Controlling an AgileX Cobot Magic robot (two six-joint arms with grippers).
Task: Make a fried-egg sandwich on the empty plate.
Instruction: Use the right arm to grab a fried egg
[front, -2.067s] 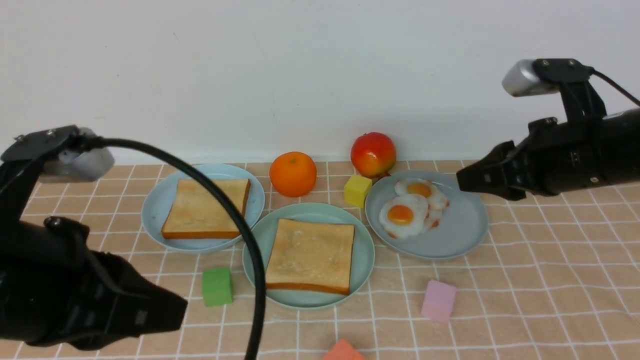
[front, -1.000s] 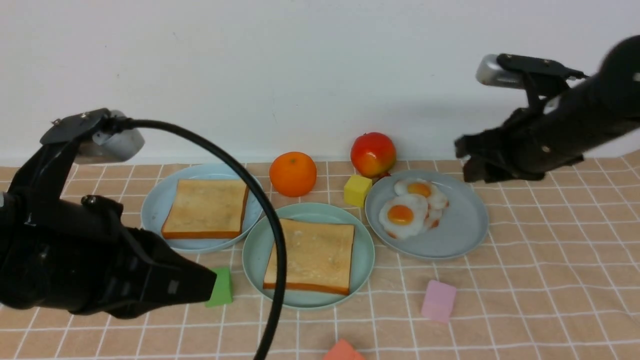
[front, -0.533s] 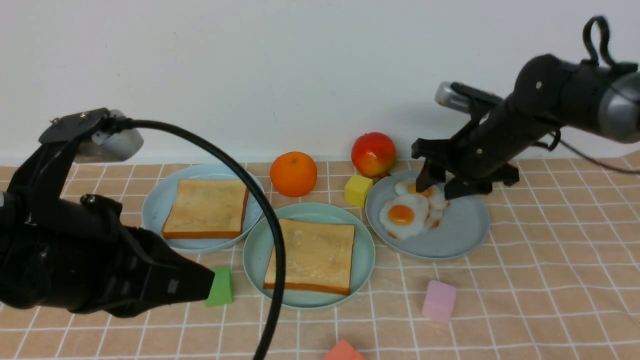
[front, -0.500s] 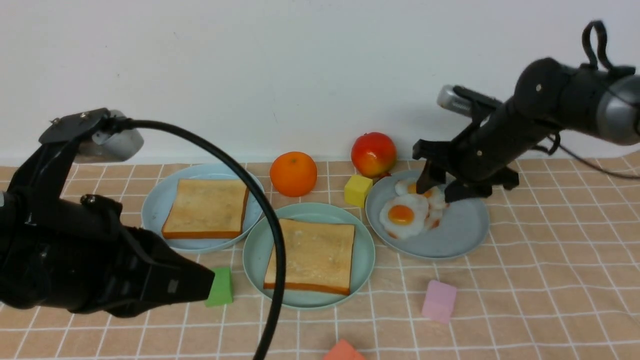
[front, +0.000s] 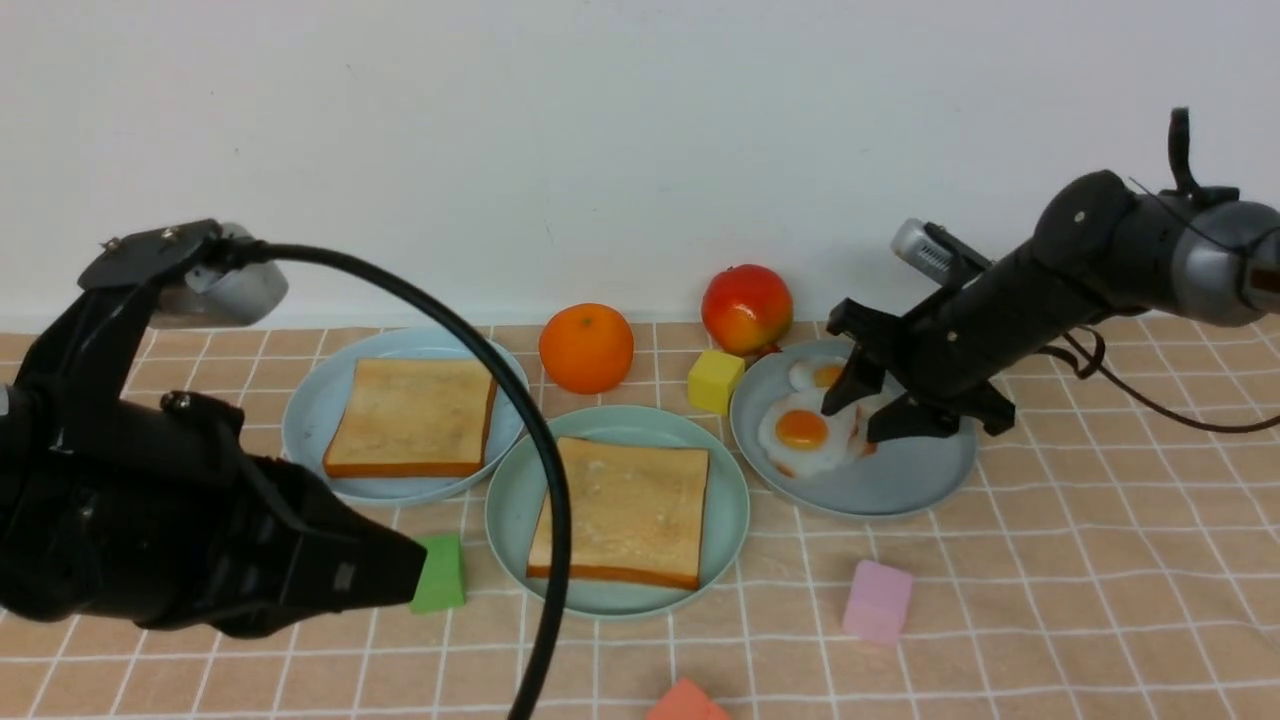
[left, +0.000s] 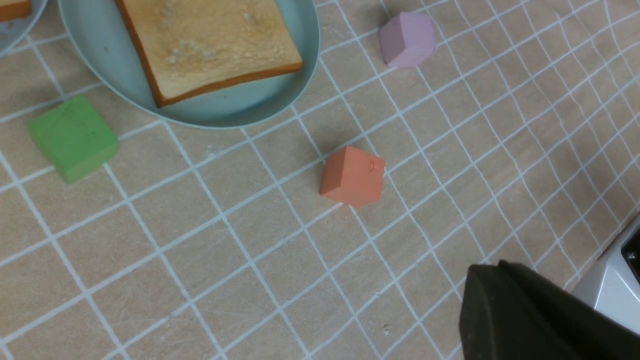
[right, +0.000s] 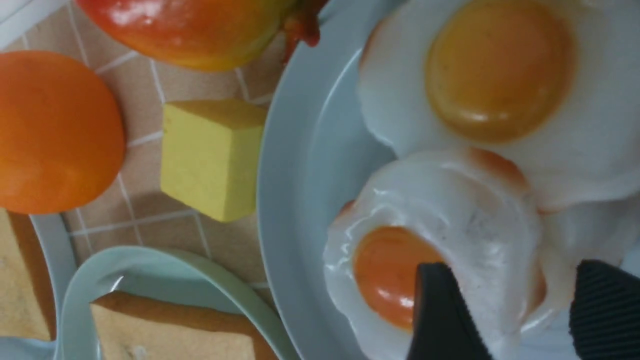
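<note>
Your right gripper (front: 858, 420), jaws wide and empty, straddles the edge of the nearer white-and-orange fried egg (front: 805, 432) on the round grey-blue plate (front: 920, 480), right of centre: egg pickup appears under way. Next, pinch that edge and carry it to the golden toast slice (front: 620, 510) on the round mint-green plastic plate (front: 505, 500), frame centre. Your left gripper (front: 395, 575), lower left: closed, empty. No legible writing.
</note>
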